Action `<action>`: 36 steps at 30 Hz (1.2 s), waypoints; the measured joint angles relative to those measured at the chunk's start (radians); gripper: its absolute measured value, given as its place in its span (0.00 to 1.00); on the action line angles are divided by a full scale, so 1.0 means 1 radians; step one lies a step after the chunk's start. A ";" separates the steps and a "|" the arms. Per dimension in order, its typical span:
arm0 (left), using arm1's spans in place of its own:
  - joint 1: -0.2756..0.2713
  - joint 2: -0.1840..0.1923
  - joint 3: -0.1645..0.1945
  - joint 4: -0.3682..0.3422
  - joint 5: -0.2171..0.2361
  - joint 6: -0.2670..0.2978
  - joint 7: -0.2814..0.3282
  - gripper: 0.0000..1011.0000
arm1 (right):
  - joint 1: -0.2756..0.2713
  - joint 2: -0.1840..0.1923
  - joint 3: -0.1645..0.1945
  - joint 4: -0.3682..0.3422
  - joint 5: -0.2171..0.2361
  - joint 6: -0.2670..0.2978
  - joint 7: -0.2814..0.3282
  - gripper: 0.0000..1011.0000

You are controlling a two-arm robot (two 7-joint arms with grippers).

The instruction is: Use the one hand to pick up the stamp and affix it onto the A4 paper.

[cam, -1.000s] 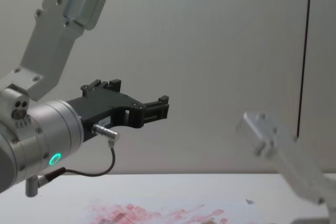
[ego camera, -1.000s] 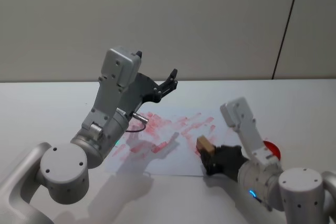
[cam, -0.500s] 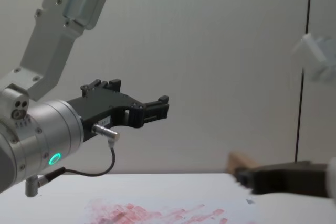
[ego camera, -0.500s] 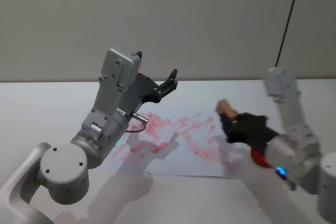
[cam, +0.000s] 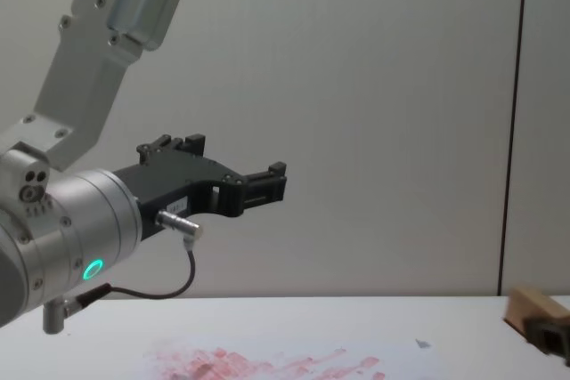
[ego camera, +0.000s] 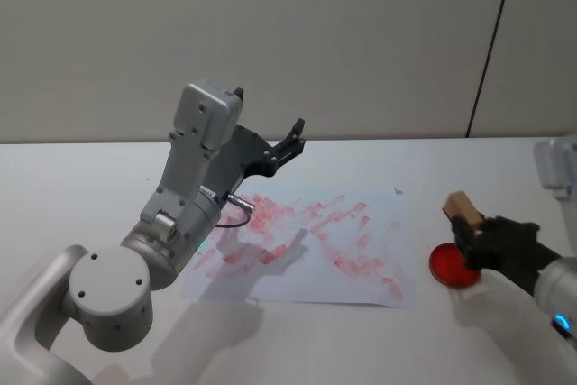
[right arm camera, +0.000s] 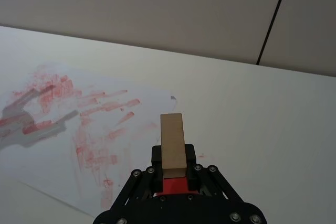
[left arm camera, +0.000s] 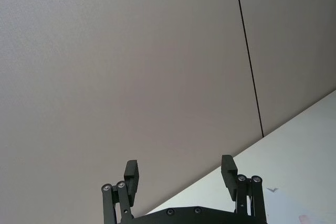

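**Stamp held over the ink pad, to the right of the paper**

To the right of the A4 paper (ego camera: pixel 311 245), the stamp (ego camera: pixel 462 209) sits pinched in the right gripper (ego camera: pixel 478 242), above a round red ink pad (ego camera: pixel 448 265) on the white table (ego camera: pixel 81 187). The stamp is a plain tan wooden block, rectangular, tilted back from the paper. The right wrist view shows what the head view hides: the black fingers closed tight on the block's lower end, with the stamp (right arm camera: pixel 172 146) standing up out of them and red showing just beneath it. The chest view catches the stamp (cam: pixel 534 306) from the side, right of the sheet and raised off the table.

The paper lies flat, smeared with red-pink stamp marks across most of its face, with 1 small grey mark (ego camera: pixel 398 191) near its far corner on the pad side.

The left gripper (ego camera: pixel 290 143) hangs high over the paper's far left part. The left wrist view shows its 2 fingers (left arm camera: pixel 131 172) spread wide apart with nothing between them.
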 joint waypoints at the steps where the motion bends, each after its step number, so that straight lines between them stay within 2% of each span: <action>1: 0.000 0.000 0.000 0.000 0.000 0.000 0.000 0.99 | -0.003 0.004 0.002 -0.001 0.001 0.001 0.000 0.22; 7: 0.000 0.000 0.000 0.000 0.000 0.000 0.000 0.99 | -0.018 0.027 0.013 0.003 -0.003 0.005 0.004 0.22; 16: 0.000 0.000 0.000 0.000 0.000 0.000 0.000 0.99 | -0.010 0.032 0.012 0.042 -0.035 0.008 0.020 0.22; 36: 0.000 0.000 0.000 0.000 0.000 0.000 0.000 0.99 | 0.039 -0.005 -0.021 0.137 -0.116 0.018 0.063 0.22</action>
